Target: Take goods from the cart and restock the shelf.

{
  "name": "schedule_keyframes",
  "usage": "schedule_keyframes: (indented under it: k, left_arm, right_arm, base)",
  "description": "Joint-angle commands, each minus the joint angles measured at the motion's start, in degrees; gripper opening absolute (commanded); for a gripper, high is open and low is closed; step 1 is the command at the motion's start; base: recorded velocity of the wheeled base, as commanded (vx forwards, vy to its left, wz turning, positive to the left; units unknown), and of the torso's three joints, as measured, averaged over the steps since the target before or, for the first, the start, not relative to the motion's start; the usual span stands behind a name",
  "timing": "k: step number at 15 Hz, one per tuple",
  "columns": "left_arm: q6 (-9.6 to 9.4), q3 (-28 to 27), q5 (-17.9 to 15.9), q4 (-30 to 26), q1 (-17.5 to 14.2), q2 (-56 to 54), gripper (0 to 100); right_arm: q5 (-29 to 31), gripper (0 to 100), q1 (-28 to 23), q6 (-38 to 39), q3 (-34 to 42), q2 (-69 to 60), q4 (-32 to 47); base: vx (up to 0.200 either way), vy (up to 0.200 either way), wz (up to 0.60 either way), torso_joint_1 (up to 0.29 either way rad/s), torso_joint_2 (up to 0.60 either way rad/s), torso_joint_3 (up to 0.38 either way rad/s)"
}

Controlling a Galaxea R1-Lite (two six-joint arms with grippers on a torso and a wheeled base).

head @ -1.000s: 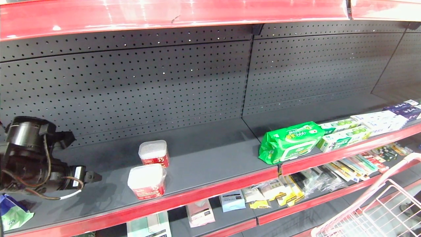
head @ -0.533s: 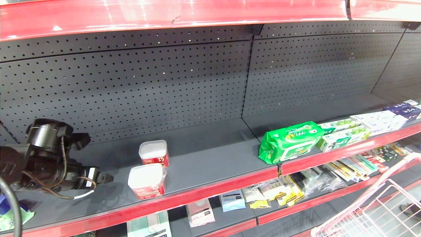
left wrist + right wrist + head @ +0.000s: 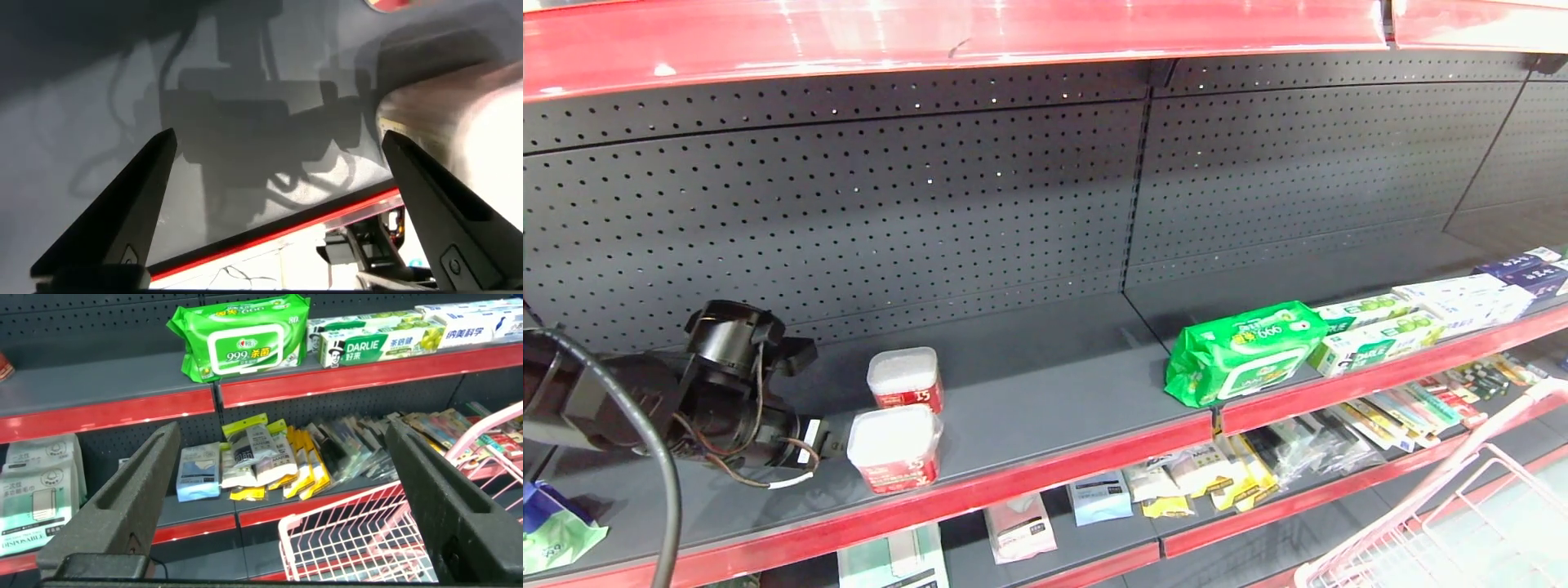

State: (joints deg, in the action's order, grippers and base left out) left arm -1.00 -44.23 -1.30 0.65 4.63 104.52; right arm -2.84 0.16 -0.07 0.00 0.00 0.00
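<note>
Left gripper point(image 3: 278, 143) spread wide, low over the shelf point(image 3: 1029, 392) — front jar point(image 3: 894, 449) at its 3 o'clock, just beside one finger. Second jar point(image 3: 905, 380) at that jar's 12. Right gripper point(image 3: 282, 429) spread too, above the cart point(image 3: 351, 531).

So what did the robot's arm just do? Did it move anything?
The left gripper slid to the right along the shelf, open, until it reached the front jar. The jar seems to have been nudged a little to the right. Nothing was grabbed. The back jar, the green wipes pack and the pink cart stayed where they were.
</note>
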Motion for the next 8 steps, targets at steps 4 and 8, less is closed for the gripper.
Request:
schedule_keyframes:
  k: [4, 8]
  left_arm:
    - [-0.06, -0.33, 0.07, -0.03, 0.11, 0.95, 100]
    - [0.03, -0.51, 0.07, -0.03, 0.03, 0.95, 100]
  right_arm:
    - [-0.06, 100, 0.02, -0.01, 0.0, 0.09, 0.0]
    - [0.03, 100, 0.02, -0.01, 0.0, 0.09, 0.0]
  base:
    - [0.0, 0.0, 0.0, 0.0, 0.0, 0.0]
    - [0.0, 0.0, 0.0, 0.0, 0.0, 0.0]
